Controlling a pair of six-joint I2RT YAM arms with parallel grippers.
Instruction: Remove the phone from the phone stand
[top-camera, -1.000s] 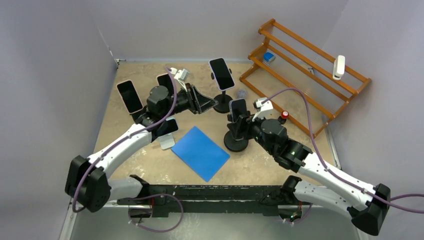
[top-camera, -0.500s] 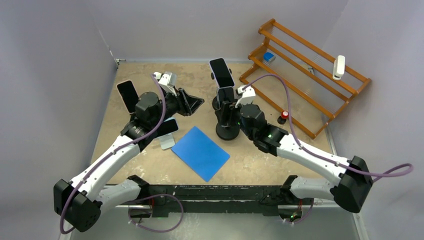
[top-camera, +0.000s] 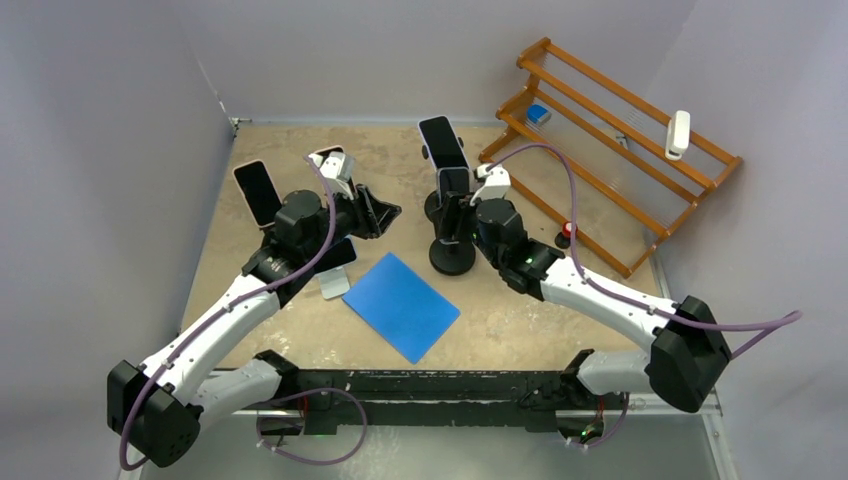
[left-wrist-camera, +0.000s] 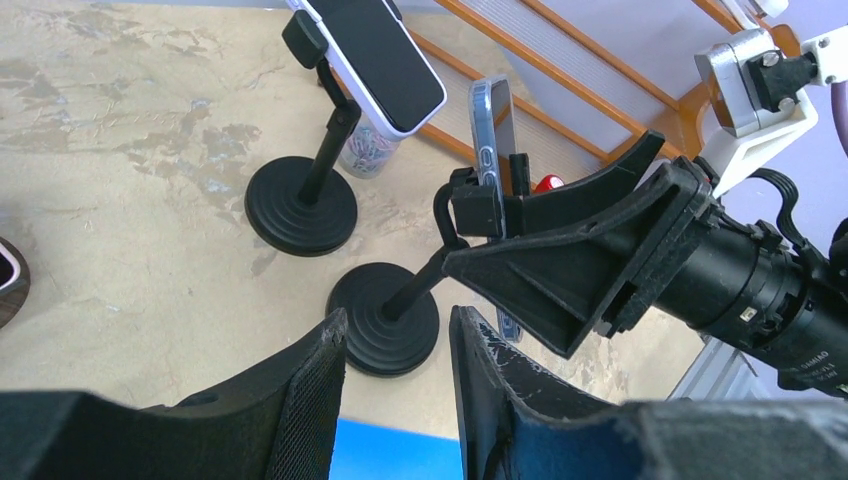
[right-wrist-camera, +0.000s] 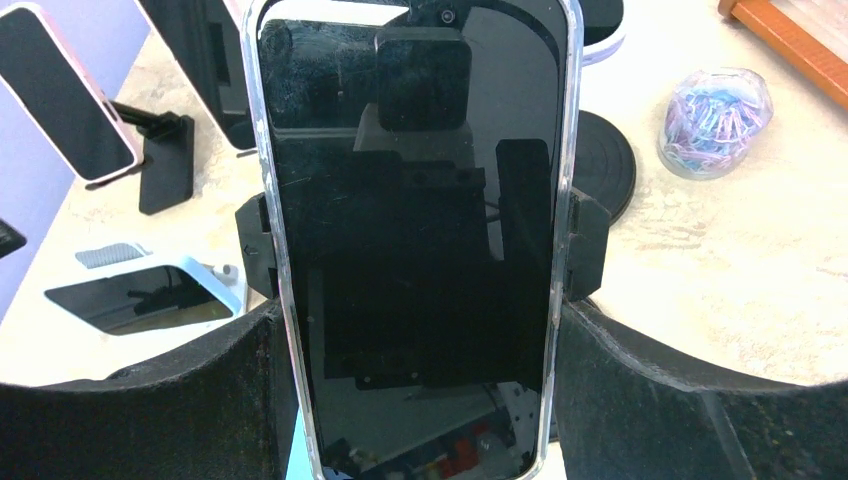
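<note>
Right gripper (right-wrist-camera: 418, 330) has hauled the phone (right-wrist-camera: 415, 180) and its phone stand (top-camera: 452, 258) back and left over the last second: the base was off the blue sheet's (top-camera: 400, 305) right corner, now it's just in front of the rear stand (left-wrist-camera: 300, 205). Left gripper (left-wrist-camera: 397, 325) has backed off leftward a little too. Right gripper is clamped on the phone, one finger on each long edge, just below the stand's side clamps. Phone's not out yet: upright, clamp arms on both edges, dark screen facing the right wrist camera, top edge sticking up above the fingers. Stand's round base looks flat on the table (top-camera: 500, 320). Left gripper sits just left of that stand, pointed at it, jaws part-way apart with nothing between them, touching nothing. Behind: second phone (top-camera: 443, 143) tilted on the rear stand, the two round bases close but apart, with a paperclip tub (right-wrist-camera: 715, 120) by the rear base. Small red-capped item (top-camera: 568, 230) on the table between the right arm and the wooden rack (top-camera: 640, 100), which runs diagonally along the far right. Far left there's a pink-rimmed phone (top-camera: 258, 192) on its own holder, well apart from the action. Blue sheet lies flat near the front, between the two arms.
</note>
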